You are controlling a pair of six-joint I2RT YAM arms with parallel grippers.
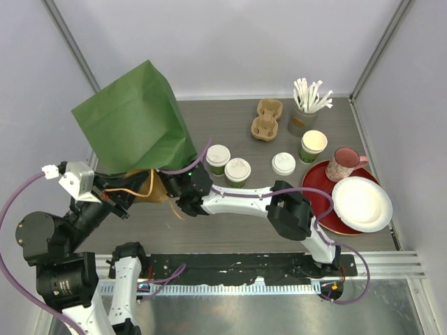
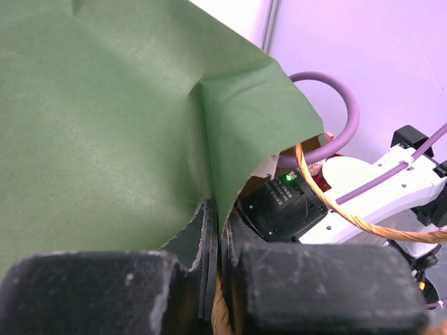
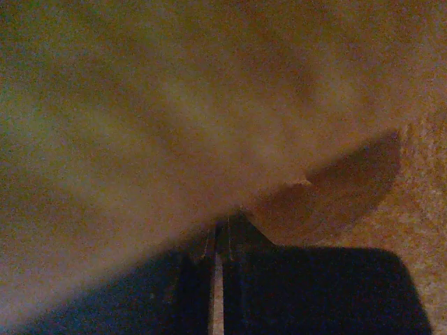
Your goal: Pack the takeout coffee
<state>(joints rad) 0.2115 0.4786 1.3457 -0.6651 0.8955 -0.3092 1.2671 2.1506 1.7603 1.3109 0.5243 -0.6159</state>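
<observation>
Gripping the green paper bag [image 1: 133,118] at its mouth with the left arm, the right gripper inside it, coffee not yet in.
The left gripper [image 2: 218,230] is clamped on the bag's rim. The right gripper [image 3: 218,234], jaws together against the brown lining, holds nothing. The left lidded cup [image 1: 218,159] and right lidded cup [image 1: 237,171] stand just right of the bag's mouth. Watch out here: pull that rim too hard and the paper tears, and if the tilted bag swings right, it could knock a cup over.
</observation>
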